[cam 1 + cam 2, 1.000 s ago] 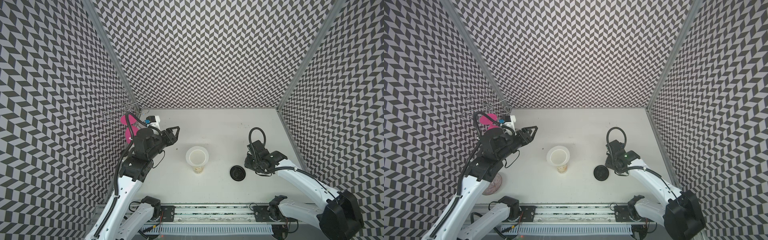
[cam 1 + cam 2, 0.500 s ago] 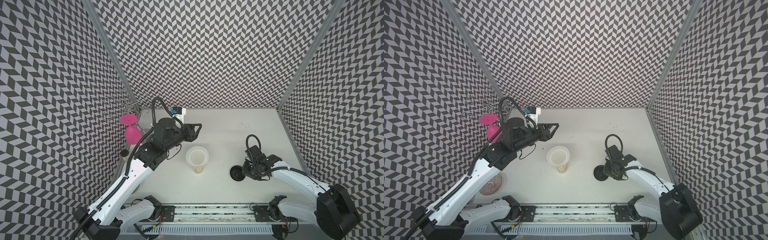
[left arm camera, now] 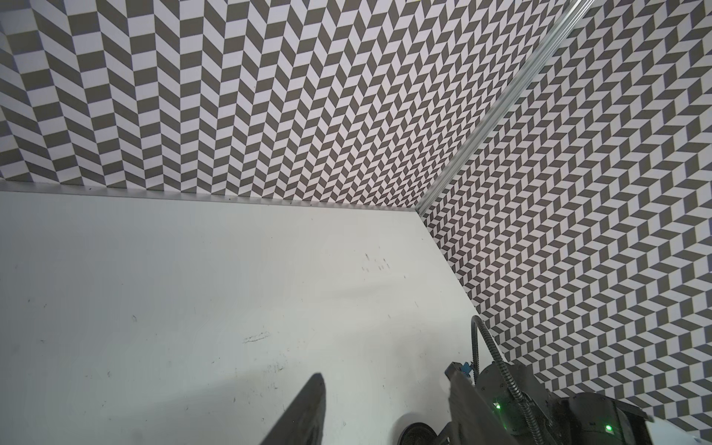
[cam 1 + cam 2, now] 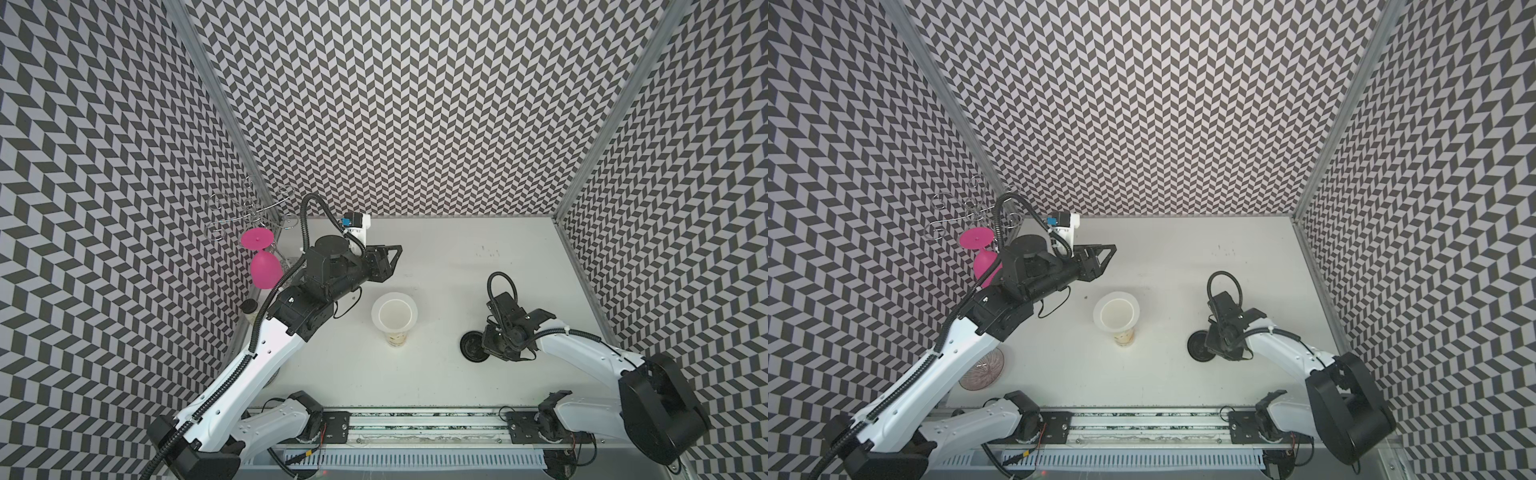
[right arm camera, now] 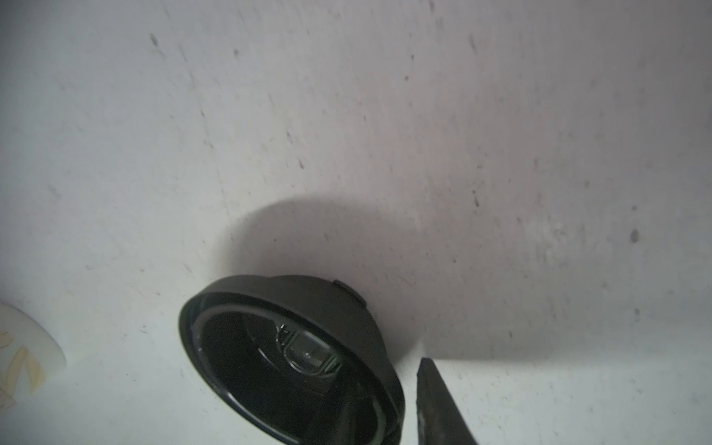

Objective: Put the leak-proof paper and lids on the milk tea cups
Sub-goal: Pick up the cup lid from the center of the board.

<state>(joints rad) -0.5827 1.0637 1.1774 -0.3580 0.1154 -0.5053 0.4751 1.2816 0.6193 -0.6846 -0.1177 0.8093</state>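
The milk tea cup [image 4: 397,337] stands upright mid-table, cream-white with brown print low on its side; it also shows in the other top view [image 4: 1124,336]. The leak-proof paper [image 4: 376,313], a thin white round sheet, looks to lie across its rim, overhanging a little all round. My left gripper [image 4: 392,254] hovers behind and left of the cup, open and empty. My right gripper [image 4: 486,345] is down at a black lid [image 4: 469,347] right of the cup. In the right wrist view the lid [image 5: 300,308] is tilted; one finger [image 5: 439,404] stands outside its wall, the other is hidden.
A pink goblet [image 4: 264,270] hangs upside down from a wire rack [image 4: 249,208] at the back left. A small black-capped jar [image 4: 249,306] stands by the left wall. A ribbed glass dish [image 4: 982,368] lies under the left arm. Patterned walls close three sides.
My left arm swung right from the goblet to behind the cup, then held still. My right gripper came down onto the black lid and its jaws narrowed round the rim.
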